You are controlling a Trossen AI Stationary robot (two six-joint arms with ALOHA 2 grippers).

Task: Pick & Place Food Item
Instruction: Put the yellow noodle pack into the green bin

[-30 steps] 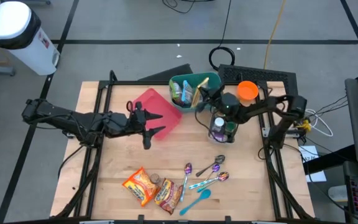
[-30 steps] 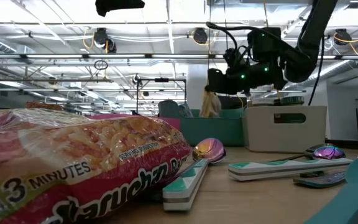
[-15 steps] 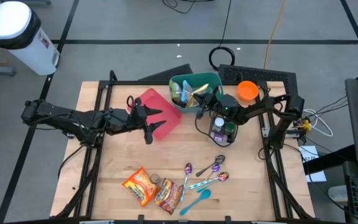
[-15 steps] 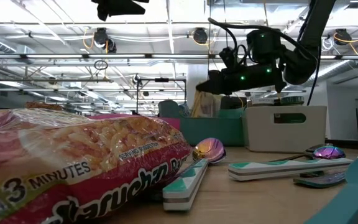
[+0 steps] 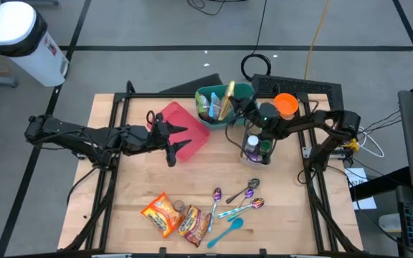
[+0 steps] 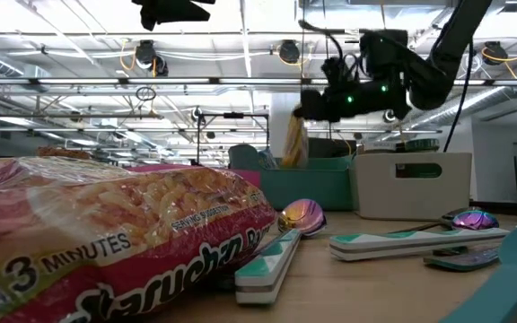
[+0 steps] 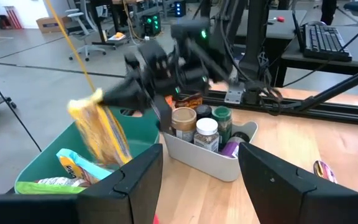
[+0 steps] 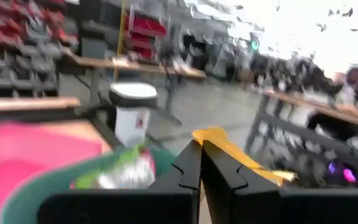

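A yellow snack packet [image 5: 227, 101] hangs over the green bin [image 5: 241, 91] at the far middle of the table; it also shows in the low view [image 6: 293, 144] and the left wrist view [image 7: 102, 132]. My right gripper [image 5: 236, 105] is shut on it above the bin. My left gripper [image 5: 180, 138] is open and empty, hovering above the pink container [image 5: 192, 123]. The green bin holds other snack packets [image 7: 73, 169]. My right gripper pinches the packet's upper end [image 7: 87, 104] between its two fingers [image 7: 118, 94]. The fingers come from the table's right side, roughly level. The packet hangs upright below them, its lower end at about the height of the bin's rim [image 6: 326, 162], over the bin.
A white caddy [image 5: 252, 156] with jars stands right of the bin, an orange cup [image 5: 285, 104] behind it. Two ramen packets [image 5: 165, 213] and several spoons [image 5: 236, 201] lie near the table's near edge.
My right gripper has gone up above the green bin, still shut on the yellow packet. The packet has risen with it and has swung from tilted to hanging upright below the fingers.
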